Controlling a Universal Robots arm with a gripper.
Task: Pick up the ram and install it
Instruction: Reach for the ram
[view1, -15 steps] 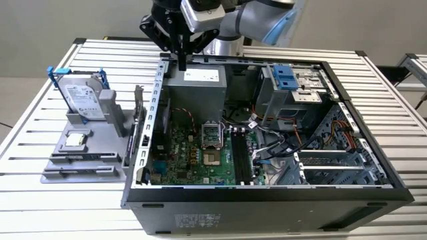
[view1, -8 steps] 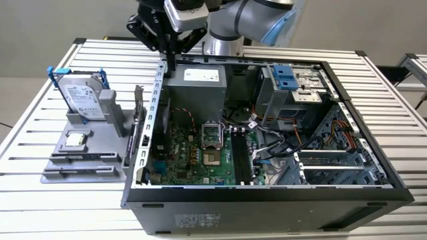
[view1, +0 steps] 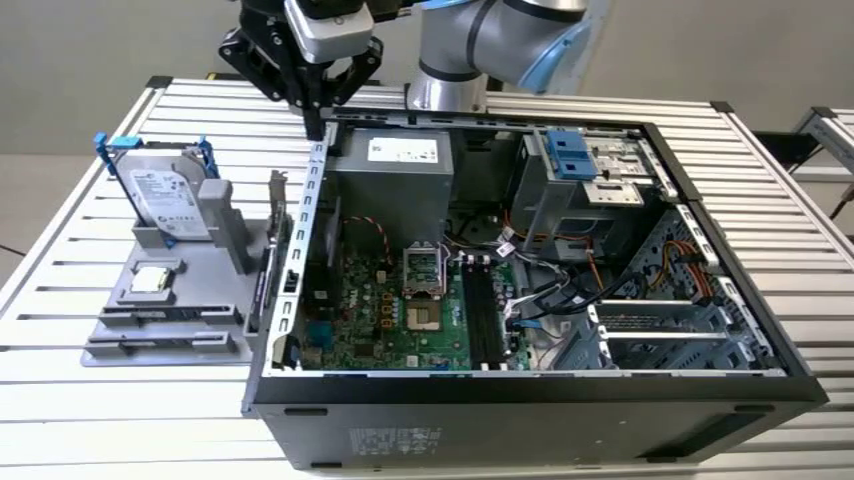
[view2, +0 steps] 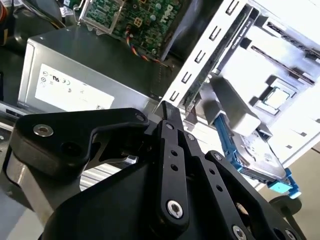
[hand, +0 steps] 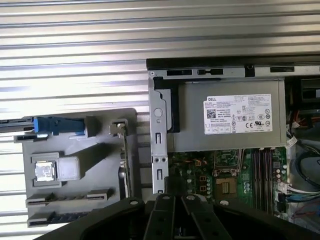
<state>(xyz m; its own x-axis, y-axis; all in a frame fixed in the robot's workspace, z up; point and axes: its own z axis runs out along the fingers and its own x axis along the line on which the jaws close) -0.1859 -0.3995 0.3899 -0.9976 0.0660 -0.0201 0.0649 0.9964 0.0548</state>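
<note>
No step is seen done: the ram (view1: 270, 275) stands on edge in the holder (view1: 174, 335) at the exterior view's left, beside the case (view1: 534, 390), whose slots (view1: 481, 315) are unfilled, while the gripper (view1: 316, 120), fingers together and empty, is held over the case's upper-left corner.

The table (view1: 107, 140) is ribbed bare aluminium with a satin sheen. The computer case (view1: 534, 400) is matt black outside and dull grey sheet metal within. The power supply (view1: 387, 190) is flat grey metal with a white paper label (view1: 403, 150). The hard drive (view1: 167, 200) has a shiny silver face and a blue plastic frame (view1: 114, 145). The holder (view1: 174, 335) is matt grey plastic. The gripper (view1: 316, 125) is smooth black, faintly glossy.
</note>
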